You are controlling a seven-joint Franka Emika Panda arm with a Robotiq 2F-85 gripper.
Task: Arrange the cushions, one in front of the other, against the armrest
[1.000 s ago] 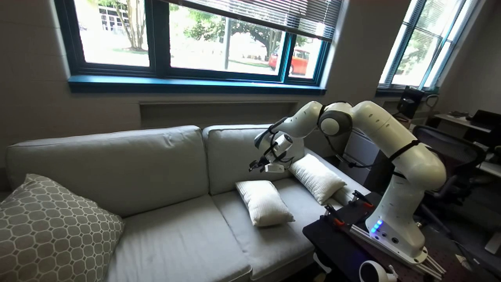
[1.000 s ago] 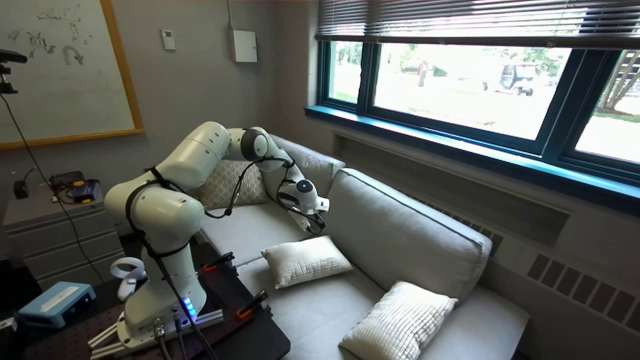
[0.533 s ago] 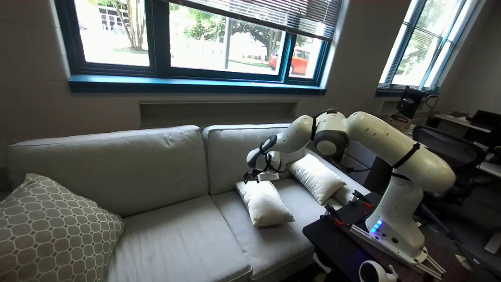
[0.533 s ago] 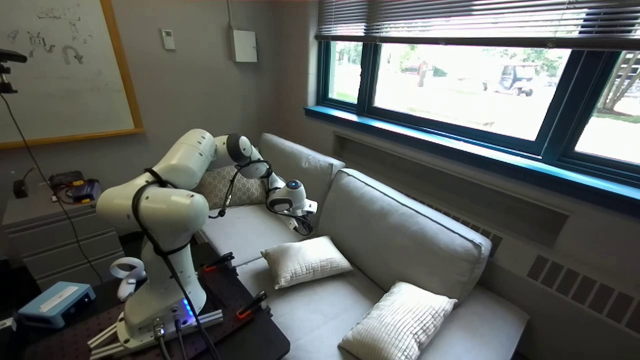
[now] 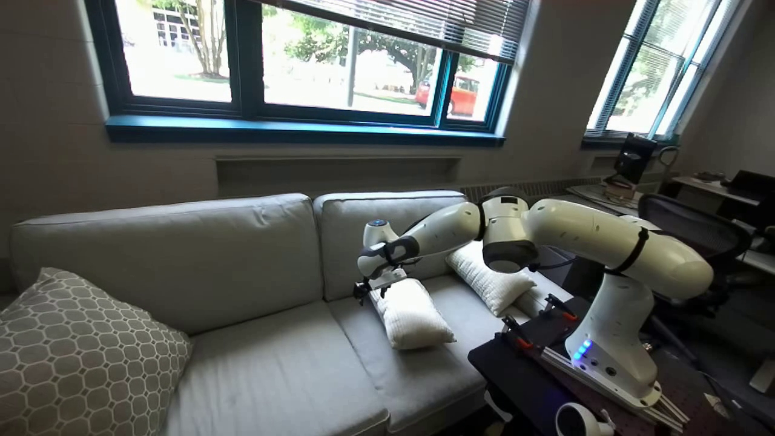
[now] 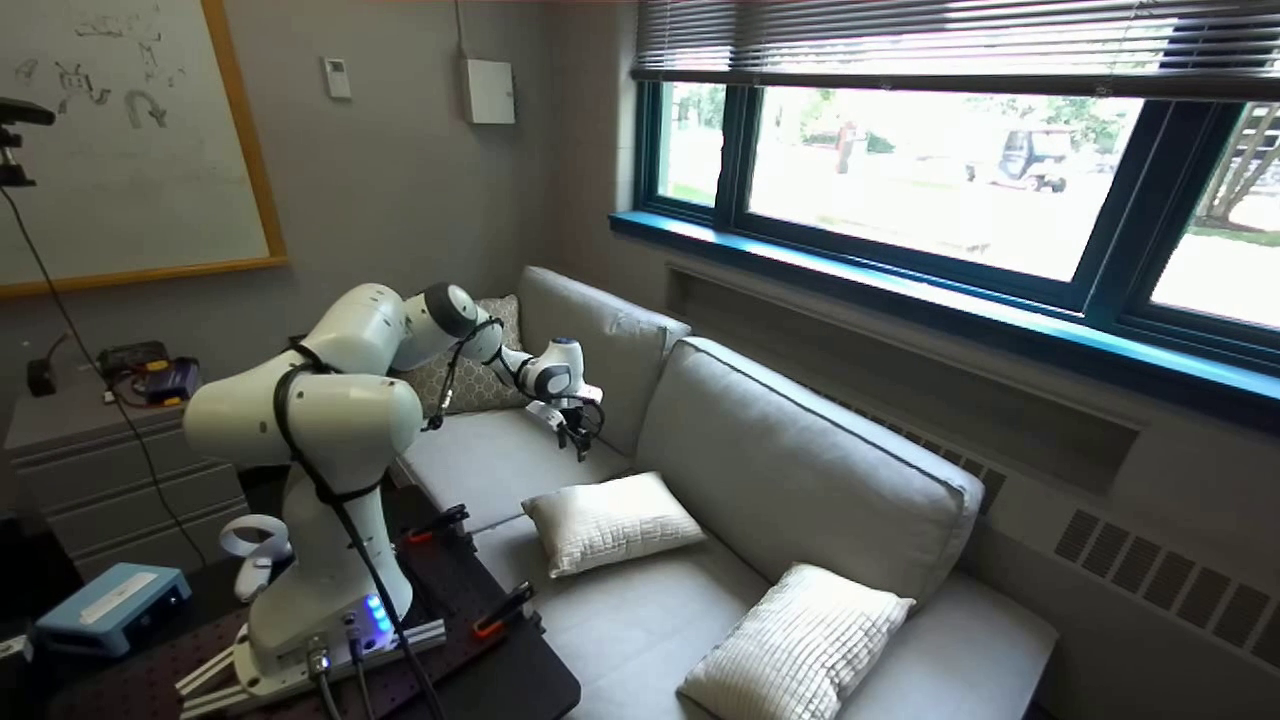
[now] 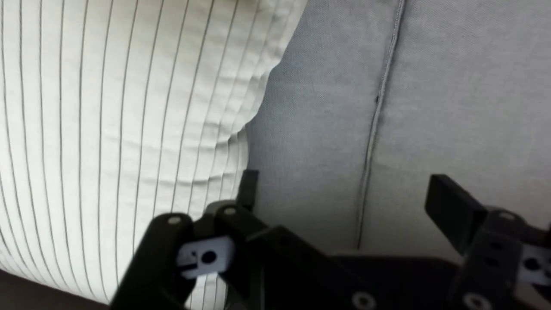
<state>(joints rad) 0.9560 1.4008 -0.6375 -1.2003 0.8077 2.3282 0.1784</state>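
Note:
Two cream-white cushions lie on the sofa in both exterior views. One cushion [image 5: 491,281] [image 6: 800,640] leans at the light grey armrest [image 5: 553,287] [image 6: 985,635]. The other cushion [image 5: 418,318] [image 6: 615,522] lies apart from it on the seat, toward the sofa's middle. My gripper [image 5: 372,294] [image 6: 572,448] is open and empty, above the seat beside the middle cushion, on its side away from the armrest. In the wrist view, that cushion [image 7: 129,129] fills the left. One finger of the gripper [image 7: 343,185] is over its edge, the other over the seat; I cannot tell whether it touches.
A larger grey lattice cushion [image 5: 91,348] [image 6: 475,385] sits at the sofa's far end. The sofa's back cushions [image 5: 181,260] [image 6: 790,450] stand behind the seat. The black robot table [image 5: 502,363] with orange-and-black clamps [image 5: 516,332] adjoins the sofa's front.
My gripper has moved down and away from the armrest, past the middle cushion, and has turned to point more downward. The cushions have not visibly moved.

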